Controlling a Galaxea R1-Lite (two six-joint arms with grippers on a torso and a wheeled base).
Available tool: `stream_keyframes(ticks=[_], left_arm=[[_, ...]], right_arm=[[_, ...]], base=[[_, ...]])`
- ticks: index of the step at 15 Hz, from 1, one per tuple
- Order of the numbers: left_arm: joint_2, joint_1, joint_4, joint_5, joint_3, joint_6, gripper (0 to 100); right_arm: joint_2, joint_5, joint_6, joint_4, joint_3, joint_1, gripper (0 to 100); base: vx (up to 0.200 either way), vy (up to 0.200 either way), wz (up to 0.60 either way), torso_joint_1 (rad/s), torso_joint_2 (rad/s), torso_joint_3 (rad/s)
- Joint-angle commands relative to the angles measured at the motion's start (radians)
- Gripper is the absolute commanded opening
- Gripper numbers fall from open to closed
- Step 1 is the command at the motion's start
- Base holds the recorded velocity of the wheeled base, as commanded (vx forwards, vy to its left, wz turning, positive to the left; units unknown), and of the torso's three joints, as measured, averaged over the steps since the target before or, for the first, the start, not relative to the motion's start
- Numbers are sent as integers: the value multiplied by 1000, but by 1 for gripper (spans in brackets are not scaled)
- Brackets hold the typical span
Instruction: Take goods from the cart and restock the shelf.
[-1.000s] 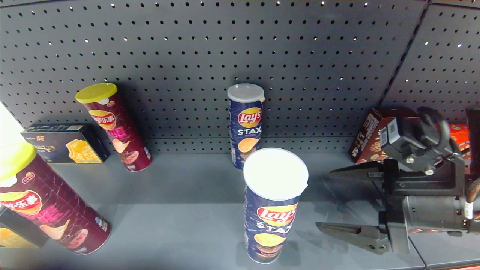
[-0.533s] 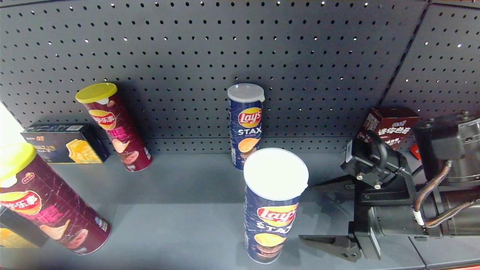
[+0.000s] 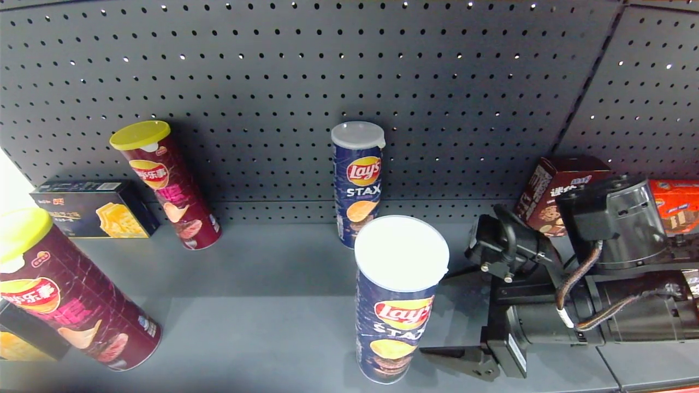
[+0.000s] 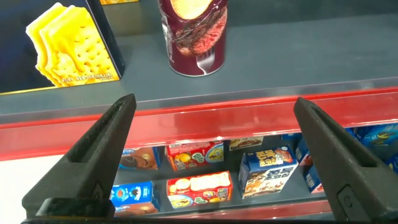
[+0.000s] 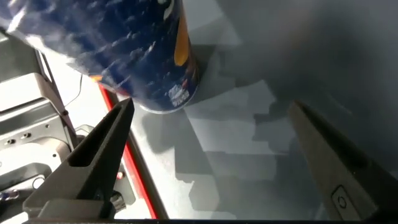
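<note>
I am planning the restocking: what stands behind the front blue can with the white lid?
A second blue can stands upright behind the front blue can, near the pegboard wall. The front can's white lid hides part of its base; whether it touches the wall is unclear.

Brown box [image 3: 546,185] half hidden behind right arm [image 3: 628,322]. Orange box [image 3: 674,207] cut by right edge. Near red can [image 3: 65,295] cropped at left. Blue can [image 5: 124,50] in right wrist view blurred, top out of frame.
</note>
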Motion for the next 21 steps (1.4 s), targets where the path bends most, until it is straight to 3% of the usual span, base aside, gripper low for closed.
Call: stream_keyframes(ticks=[1,12,21], left_arm=[[0,0,0,0,0,0,100],[1,0,0,0,0,0,100],[1,0,0,0,0,-3,100]], right_arm=[[22,0,0,-2,-5,3,100],[65,-1,-2,-8,-42,-21,100],[131,-3,-2,-10,-83,22,100]], base=[[0,0,0,0,0,0],[0,0,0,0,0,0],[0,0,0,0,0,0]])
